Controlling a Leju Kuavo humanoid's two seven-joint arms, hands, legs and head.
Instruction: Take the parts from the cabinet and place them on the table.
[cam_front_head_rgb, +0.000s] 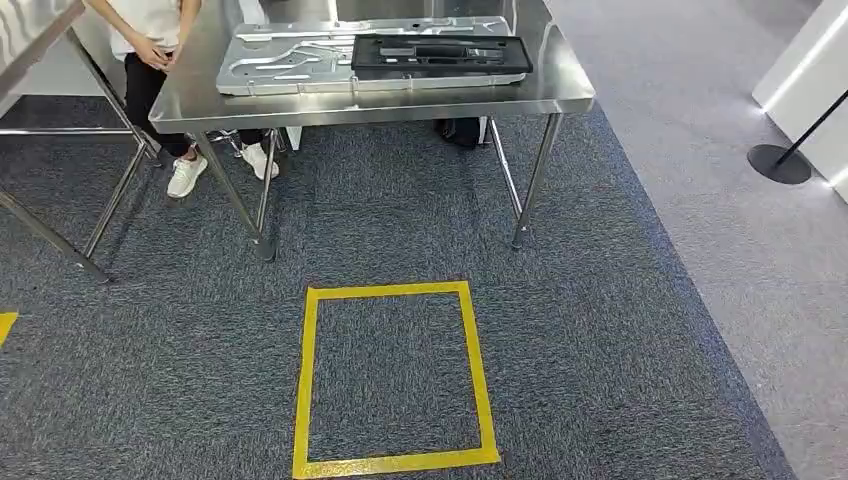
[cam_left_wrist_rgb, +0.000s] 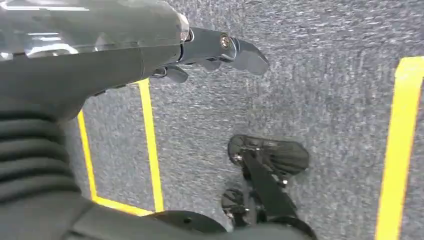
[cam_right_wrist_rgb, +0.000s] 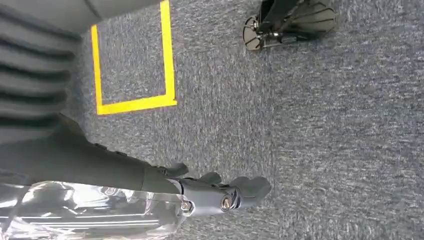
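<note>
both hands are open and empty above grey carpet. well ahead of the hands, the steel desk already carries a silver panel and a black tray.

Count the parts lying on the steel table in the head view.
2. A large silver stamped metal panel lies flat across the table, and a black tray-like part rests on the panel's right portion. Anything beyond the top edge of the picture can't be judged.
</note>
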